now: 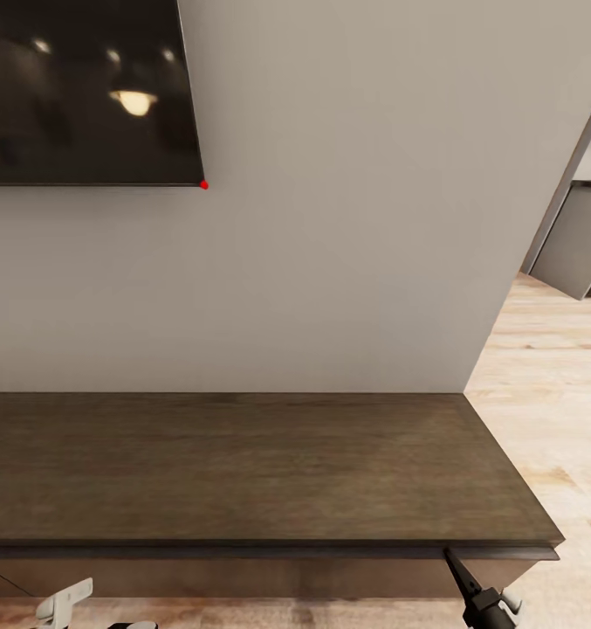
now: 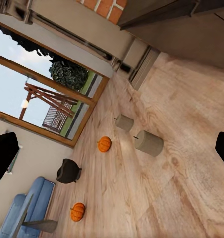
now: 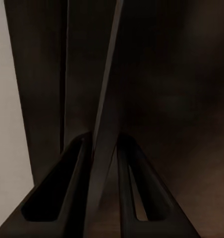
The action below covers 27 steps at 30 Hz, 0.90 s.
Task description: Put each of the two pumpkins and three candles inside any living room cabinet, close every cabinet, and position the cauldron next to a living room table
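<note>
The long dark brown cabinet stands against the wall below the black TV. My right gripper sits at the gap under the cabinet top near its right end. In the right wrist view the right gripper is shut on the thin top edge of a drawer front. My left gripper is open and empty above the floor. Beyond it on the planks lie two orange pumpkins, two pale candles and the black cauldron.
Light wood floor runs past the cabinet's right end towards a grey kitchen unit. The blue sofa and a grey slab leg lie beyond the cauldron, below a large window. A pale part of my left arm shows low.
</note>
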{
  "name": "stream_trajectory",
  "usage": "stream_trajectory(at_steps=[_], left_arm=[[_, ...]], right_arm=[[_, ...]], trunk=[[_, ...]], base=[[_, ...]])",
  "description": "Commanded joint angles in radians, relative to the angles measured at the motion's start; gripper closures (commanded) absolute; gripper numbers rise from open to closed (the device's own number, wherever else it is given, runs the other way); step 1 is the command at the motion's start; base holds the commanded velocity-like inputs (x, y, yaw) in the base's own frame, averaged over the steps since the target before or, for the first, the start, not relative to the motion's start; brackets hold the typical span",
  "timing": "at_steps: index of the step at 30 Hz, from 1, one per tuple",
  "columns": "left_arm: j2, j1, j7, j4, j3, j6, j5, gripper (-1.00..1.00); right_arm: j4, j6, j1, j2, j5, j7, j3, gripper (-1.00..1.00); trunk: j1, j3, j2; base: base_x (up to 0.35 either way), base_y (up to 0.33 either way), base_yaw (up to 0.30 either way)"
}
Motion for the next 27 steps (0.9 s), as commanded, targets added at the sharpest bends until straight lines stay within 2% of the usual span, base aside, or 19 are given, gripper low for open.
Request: stream_trajectory(at_steps=[1, 10, 20, 27], left_arm=[[0.0, 0.0, 0.003, 0.0, 0.0, 0.011, -0.001, -1.0], [0.0, 0.0, 0.003, 0.0, 0.0, 0.009, -0.001, -1.0], [0.0, 0.0, 0.003, 0.0, 0.0, 0.009, -0.001, -1.0], [0.0, 0.0, 0.003, 0.0, 0.0, 0.009, -0.001, -1.0]], right_arm=[[0.001, 0.012, 0.0, 0.0, -0.006, -0.027, 0.001, 1.0], [0.001, 0.012, 0.0, 0.0, -0.006, -0.027, 0.001, 1.0], [0.001, 0.011, 0.0, 0.0, -0.006, -0.025, 0.001, 1.0], [0.0, 0.007, 0.0, 0.002, -0.007, -0.019, 0.002, 1.0]], trunk=[[0.0, -0.001, 0.0], [0.0, -0.001, 0.0], [0.0, -0.001, 0.0], [0.0, -0.001, 0.0]], base=[[0.0, 0.0, 0.0], [-0.025, 0.0, 0.0], [-0.154, 0.0, 0.0], [-0.03, 0.0, 0.0]])
